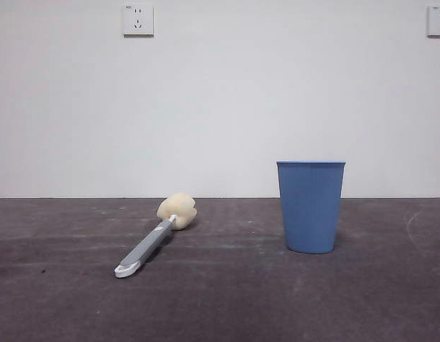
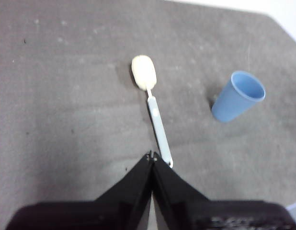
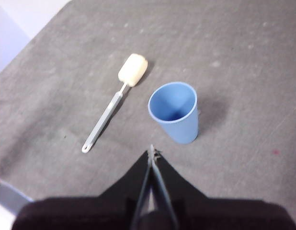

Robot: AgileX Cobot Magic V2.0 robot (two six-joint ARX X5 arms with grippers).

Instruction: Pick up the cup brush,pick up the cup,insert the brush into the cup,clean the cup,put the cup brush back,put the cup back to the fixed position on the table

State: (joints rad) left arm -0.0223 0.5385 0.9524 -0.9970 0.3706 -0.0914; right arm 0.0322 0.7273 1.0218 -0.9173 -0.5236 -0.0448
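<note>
The cup brush [image 1: 156, 237] lies flat on the table [image 1: 220, 299], left of centre, its cream sponge head [image 1: 178, 210] toward the wall and its white looped tip nearest the camera. The blue ribbed cup [image 1: 310, 206] stands upright to the right of it, empty. Neither gripper shows in the front view. In the left wrist view my left gripper [image 2: 152, 156] hangs shut high above the brush [image 2: 154, 117], its tips over the handle's end, with the cup [image 2: 238, 96] off to the side. My right gripper [image 3: 151, 151] is shut, high over the table beside the cup [image 3: 175, 111], and the brush [image 3: 112, 103] lies further off.
A white wall [image 1: 220, 100] rises behind the table, carrying two sockets [image 1: 138, 20]. The table's edges show in both wrist views [image 3: 23, 48].
</note>
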